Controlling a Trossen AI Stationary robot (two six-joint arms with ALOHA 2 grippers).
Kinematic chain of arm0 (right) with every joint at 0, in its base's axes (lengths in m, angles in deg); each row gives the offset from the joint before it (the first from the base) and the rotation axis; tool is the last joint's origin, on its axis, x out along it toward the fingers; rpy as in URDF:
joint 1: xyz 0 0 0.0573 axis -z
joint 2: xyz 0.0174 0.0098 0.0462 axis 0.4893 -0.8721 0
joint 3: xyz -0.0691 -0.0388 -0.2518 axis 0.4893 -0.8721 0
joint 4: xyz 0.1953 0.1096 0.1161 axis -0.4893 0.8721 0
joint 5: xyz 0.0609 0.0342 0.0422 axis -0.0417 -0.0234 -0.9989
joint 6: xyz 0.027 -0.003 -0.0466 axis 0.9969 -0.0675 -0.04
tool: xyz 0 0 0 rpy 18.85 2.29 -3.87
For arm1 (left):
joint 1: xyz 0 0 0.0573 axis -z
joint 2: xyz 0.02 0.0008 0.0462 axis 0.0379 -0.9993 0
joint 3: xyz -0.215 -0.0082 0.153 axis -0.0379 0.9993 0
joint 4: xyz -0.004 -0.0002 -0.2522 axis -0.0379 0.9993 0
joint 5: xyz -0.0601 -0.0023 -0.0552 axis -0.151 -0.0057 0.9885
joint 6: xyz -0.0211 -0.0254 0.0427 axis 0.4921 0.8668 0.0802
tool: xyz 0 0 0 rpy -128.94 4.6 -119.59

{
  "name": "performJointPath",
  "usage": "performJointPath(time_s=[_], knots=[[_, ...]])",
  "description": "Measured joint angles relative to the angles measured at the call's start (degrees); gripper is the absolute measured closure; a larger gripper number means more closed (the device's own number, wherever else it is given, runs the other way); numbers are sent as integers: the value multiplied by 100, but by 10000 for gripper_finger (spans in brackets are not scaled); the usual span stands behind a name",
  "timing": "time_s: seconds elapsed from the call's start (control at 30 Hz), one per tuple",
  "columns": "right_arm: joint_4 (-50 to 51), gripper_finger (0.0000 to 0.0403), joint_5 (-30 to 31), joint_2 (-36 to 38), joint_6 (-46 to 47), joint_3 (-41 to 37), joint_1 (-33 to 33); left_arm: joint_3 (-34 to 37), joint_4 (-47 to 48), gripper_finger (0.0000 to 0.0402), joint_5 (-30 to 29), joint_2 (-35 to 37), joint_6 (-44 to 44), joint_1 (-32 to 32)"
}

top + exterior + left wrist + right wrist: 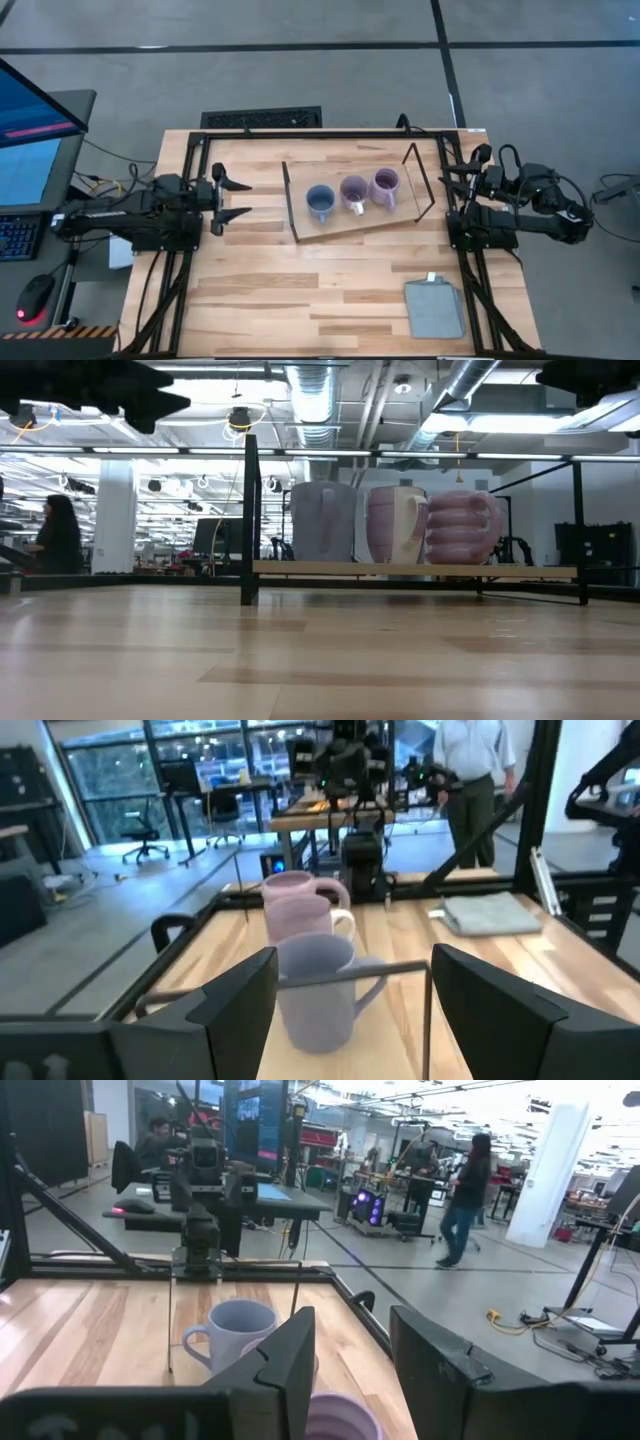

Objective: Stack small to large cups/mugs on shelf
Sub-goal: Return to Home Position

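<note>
Three mugs stand upright on their bases in a row on the wooden shelf (340,228): a blue mug (320,202), a purple mug (354,190) and a second purple mug (386,183). They also show in the low view: blue (322,520), purple (390,525) and purple (460,525). Black wire frames (290,205) (425,185) rise at the shelf's two ends. My left gripper (232,198) is open, left of the shelf and pointing at it. My right gripper (452,182) is open, right of the shelf. Neither touches anything.
A grey folded cloth (434,308) lies at the table's near right; it also shows in the left wrist view (490,912). Bare tabletop lies between the shelf and the near edge. People stand in the room beyond (470,770) (465,1200).
</note>
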Motion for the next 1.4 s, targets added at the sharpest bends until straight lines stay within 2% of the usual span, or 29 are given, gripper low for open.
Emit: performJointPath(time_s=[0.1, 0.23, 0.37, 0.57, 0.77, 1.03, 1.23, 1.4], knots=[[-12, 248, -2, 0, 128, 0, 0, 163, -341, 145, 4, 5, 15, -78], [-105, 248, -1, 0, 829, 1, 0, 556, -1081, 145, 6, 11, 199, -201], [-518, 250, -20, 5, 1123, -57, 0, 938, -1291, 145, 13, 3, 359, -312], [-926, 248, -229, 51, 535, -459, 0, 1093, -1567, 145, 282, 5, 441, -413], [-1110, 249, -98, 96, -178, -641, 38, 1093, -1704, 145, 284, 3, 378, -527], [-1055, 248, 192, 94, -500, -658, 302, 1093, -1674, 145, 272, -25, 291, -747], [-1078, 249, 876, 94, -747, -745, 635, 1093, -1761, 145, 289, -85, 155, -939], [-1119, 250, 927, 94, -988, -821, 948, 1093, -1731, 145, 279, -75, 8, -1086]])
